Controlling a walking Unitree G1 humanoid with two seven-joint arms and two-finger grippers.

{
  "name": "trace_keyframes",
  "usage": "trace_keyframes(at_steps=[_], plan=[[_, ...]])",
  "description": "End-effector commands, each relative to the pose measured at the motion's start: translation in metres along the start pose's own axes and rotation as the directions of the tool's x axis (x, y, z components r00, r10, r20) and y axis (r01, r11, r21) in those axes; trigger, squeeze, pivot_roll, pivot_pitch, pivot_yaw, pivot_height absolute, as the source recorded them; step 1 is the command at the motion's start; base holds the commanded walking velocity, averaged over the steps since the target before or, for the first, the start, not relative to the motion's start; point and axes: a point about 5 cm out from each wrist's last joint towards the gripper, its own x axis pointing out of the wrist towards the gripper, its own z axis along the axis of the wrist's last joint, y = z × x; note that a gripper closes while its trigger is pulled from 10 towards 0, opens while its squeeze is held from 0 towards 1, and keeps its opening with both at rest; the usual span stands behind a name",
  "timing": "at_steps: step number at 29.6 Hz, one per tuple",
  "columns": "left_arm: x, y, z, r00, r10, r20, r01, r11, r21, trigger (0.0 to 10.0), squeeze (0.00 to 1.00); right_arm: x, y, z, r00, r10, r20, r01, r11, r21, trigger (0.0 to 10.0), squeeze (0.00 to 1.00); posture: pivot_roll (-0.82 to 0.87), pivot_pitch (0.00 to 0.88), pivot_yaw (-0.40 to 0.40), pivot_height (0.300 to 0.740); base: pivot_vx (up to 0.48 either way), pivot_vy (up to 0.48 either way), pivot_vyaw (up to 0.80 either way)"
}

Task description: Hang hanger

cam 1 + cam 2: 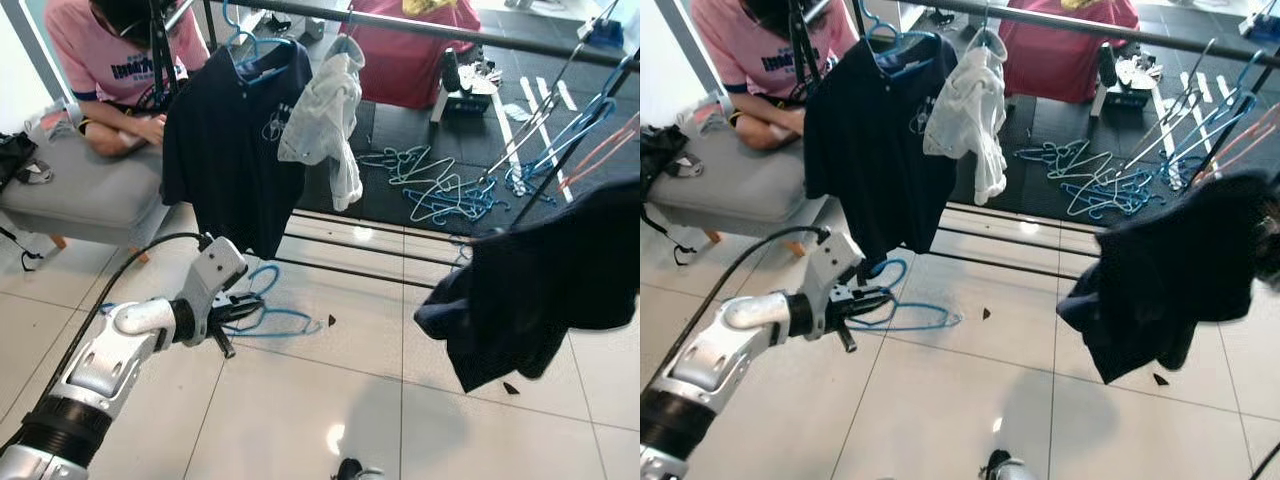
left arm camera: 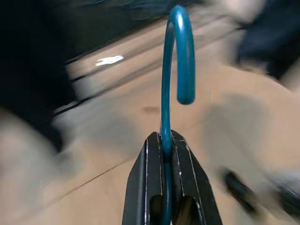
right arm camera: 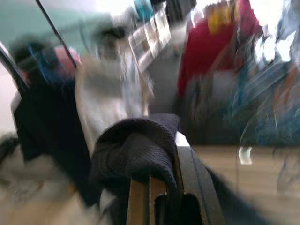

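On the far left a person in a pink shirt [image 1: 110, 60] sits on a grey seat [image 1: 90, 190], close behind the hanging clothes. Next along, the left gripper [image 1: 243, 310] is low over the tiled floor [image 1: 330, 400], its fingers pinched tight on the stem of a blue hanger [image 1: 285, 318]. The left wrist view shows the stem clamped between the two black fingers [image 2: 185, 183] and the hook [image 2: 180, 51] curling free above them. The hanger's body trails out sideways from the grip, well below the rail [image 1: 420, 28].

Just above and behind it hang a navy polo shirt [image 1: 235, 150] and a white garment [image 1: 330, 120], both already on hangers on that rail. Further right, a heap of spare blue hangers [image 1: 440, 190] lies on the dark mat [image 1: 400, 130].

At the right edge the right gripper [image 3: 161, 187] is wrapped in a dark garment [image 1: 550, 290], which droops toward the floor. Its fingers are gripping the cloth.

Risks, as I judge them: the thin stem could pivot in the pinch as the arm lifts, leaving the hook turned away from the rail. On the way up the hanger could snag the polo shirt. The gripped garment could slide off.
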Motion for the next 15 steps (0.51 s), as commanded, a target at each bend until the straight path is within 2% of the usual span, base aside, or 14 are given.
trace_keyframes(at_steps=[1,2,3,4,6,7,9,10,11,13,14,15], plan=[[-0.001,-0.008,-0.01,0.988,0.149,-0.036,-0.152,0.985,-0.084,10.0,0.0,-0.001,0.016,-0.026,0.996,0.001,-0.09,-0.002,1.0,-0.013,10.0,0.0,-0.09,0.16,-0.03,0.74,0.0,0.0,0.77],[-0.001,-0.008,-0.01,0.988,0.149,-0.036,-0.152,0.985,-0.084,10.0,0.0,-0.001,0.016,-0.026,0.996,0.001,-0.09,-0.002,1.0,-0.013,10.0,0.0,-0.09,0.16,-0.03,0.74,0.0,0.0,0.77],[-0.009,-0.022,-0.016,0.963,0.268,-0.032,-0.268,0.929,-0.257,10.0,0.0,-0.007,0.037,-0.06,0.986,0.022,-0.165,-0.017,0.999,0.032,10.0,0.0,-0.07,0.159,-0.035,0.74,0.0,0.0,0.77],[-0.021,-0.04,-0.025,0.944,0.324,-0.064,-0.323,0.866,-0.38,10.0,0.0,-0.016,0.056,-0.086,0.973,0.041,-0.227,-0.025,0.997,0.072,10.0,0.0,-0.06,0.163,-0.037,0.74,0.0,0.0,0.78],[-0.021,-0.04,-0.025,0.944,0.324,-0.064,-0.323,0.866,-0.38,10.0,0.0,-0.016,0.056,-0.086,0.973,0.041,-0.227,-0.025,0.997,0.072,10.0,0.0,-0.06,0.163,-0.037,0.74,0.0,0.0,0.78],[-0.036,-0.056,-0.029,0.935,0.349,-0.069,-0.343,0.833,-0.435,10.0,0.0,-0.028,0.074,-0.1,0.954,0.068,-0.293,-0.071,0.997,0.002,10.0,0.0,-0.05,0.164,-0.045,0.74,0.0,0.0,0.79],[-0.036,-0.056,-0.029,0.935,0.349,-0.069,-0.343,0.833,-0.435,10.0,0.0,-0.028,0.074,-0.1,0.954,0.068,-0.293,-0.071,0.997,0.002,10.0,0.0,-0.05,0.164,-0.045,0.74,0.0,0.0,0.79],[-0.047,-0.063,-0.033,0.922,0.382,-0.066,-0.368,0.806,-0.463,10.0,0.0,-0.038,0.081,-0.102,0.953,0.047,-0.299,-0.054,0.998,-0.016,10.0,0.0,-0.05,0.167,-0.053,0.74,0.0,0.0,0.79],[-0.053,-0.065,-0.037,0.911,0.406,-0.067,-0.387,0.791,-0.473,10.0,0.0,-0.049,0.08,-0.104,0.951,0.001,-0.308,-0.016,0.999,-0.046,10.0,0.0,-0.05,0.167,-0.057,0.74,0.0,0.0,0.79],[-0.053,-0.065,-0.037,0.911,0.406,-0.067,-0.387,0.791,-0.473,10.0,0.0,-0.049,0.08,-0.104,0.951,0.001,-0.308,-0.016,0.999,-0.046,10.0,0.0,-0.05,0.167,-0.057,0.74,0.0,0.0,0.79],[-0.043,-0.067,-0.03,0.901,0.433,0.027,-0.386,0.829,-0.405,10.0,0.0,-0.056,0.072,-0.102,0.961,-0.113,-0.251,0.098,0.993,-0.07,10.0,0.0,-0.04,0.169,-0.066,0.74,0.0,0.0,0.79],[-0.043,-0.067,-0.03,0.901,0.433,0.027,-0.386,0.829,-0.405,10.0,0.0,-0.056,0.072,-0.102,0.961,-0.113,-0.251,0.098,0.993,-0.07,10.0,0.0,-0.04,0.169,-0.066,0.74,0.0,0.0,0.79]])
